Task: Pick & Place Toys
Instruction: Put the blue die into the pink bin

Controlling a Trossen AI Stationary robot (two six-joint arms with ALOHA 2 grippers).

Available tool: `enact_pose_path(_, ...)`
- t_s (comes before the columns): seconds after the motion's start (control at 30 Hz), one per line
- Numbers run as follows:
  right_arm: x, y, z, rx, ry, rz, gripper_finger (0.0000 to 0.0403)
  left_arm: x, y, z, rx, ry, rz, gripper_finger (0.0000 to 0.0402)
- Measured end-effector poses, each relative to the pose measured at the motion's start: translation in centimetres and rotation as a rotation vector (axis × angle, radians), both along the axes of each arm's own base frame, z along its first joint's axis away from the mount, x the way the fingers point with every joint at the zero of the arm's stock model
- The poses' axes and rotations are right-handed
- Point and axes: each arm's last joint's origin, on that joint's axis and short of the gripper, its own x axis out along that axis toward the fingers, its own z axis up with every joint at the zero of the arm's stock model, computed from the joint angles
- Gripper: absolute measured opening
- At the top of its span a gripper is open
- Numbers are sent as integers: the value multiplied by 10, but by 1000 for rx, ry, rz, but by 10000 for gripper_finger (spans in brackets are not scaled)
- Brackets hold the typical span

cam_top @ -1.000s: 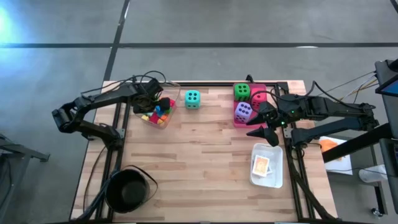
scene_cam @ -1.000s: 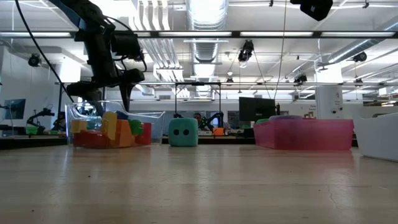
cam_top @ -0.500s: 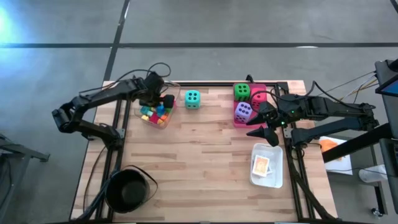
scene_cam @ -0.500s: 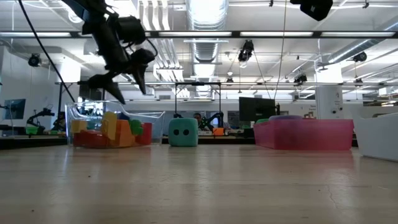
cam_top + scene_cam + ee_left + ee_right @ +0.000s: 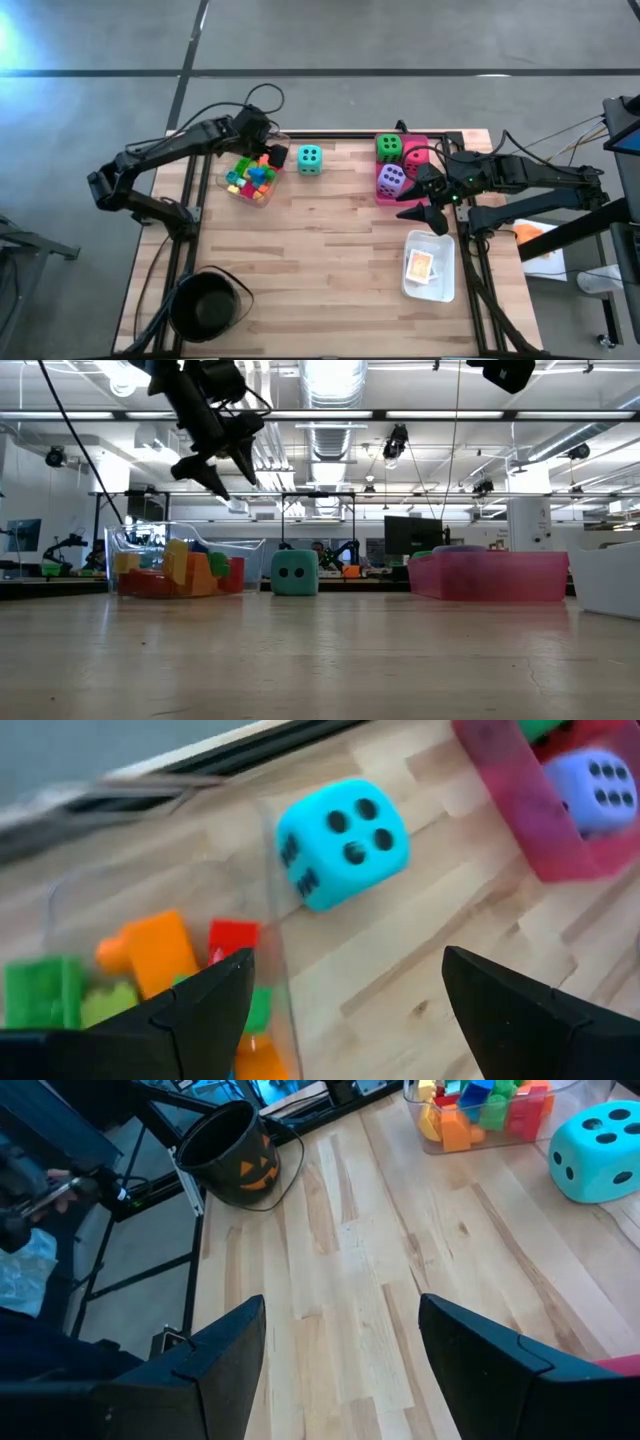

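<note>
Black left tool (image 5: 262, 143) hangs spread and empty above the clear tray (image 5: 232, 190) of blocks (image 5: 250, 176); the teal die (image 5: 310, 159) sits on the worktop (image 5: 320, 250) just to its right, nearer this arm. Right tool (image 5: 420, 200) waits spread beside the pink tray (image 5: 384, 196).

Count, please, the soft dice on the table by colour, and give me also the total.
Teal die, on the bare wood: 1
Green die, in the pink tray: 1
Purple die, in the pink tray: 1
Pink-red die, in the pink tray, partly hidden by the right arm: 1
Total: 4
</note>
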Motion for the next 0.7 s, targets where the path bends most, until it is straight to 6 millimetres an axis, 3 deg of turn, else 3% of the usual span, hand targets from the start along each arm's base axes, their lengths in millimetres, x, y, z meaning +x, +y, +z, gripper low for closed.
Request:
enact_pose_path(0.3, 0, 0, 0, 4, 0, -3, 256, 47, 1, -10, 121, 84, -148, 323)
enact_pose_path(0.47, 0, 0, 0, 7, 1, -4, 256, 72, 7, -15, 210, 149, -318, 323)
enact_pose_path(0.7, 1, 0, 1, 7, -10, -5, 256, 104, 4, -43, 309, 297, -601, 323)
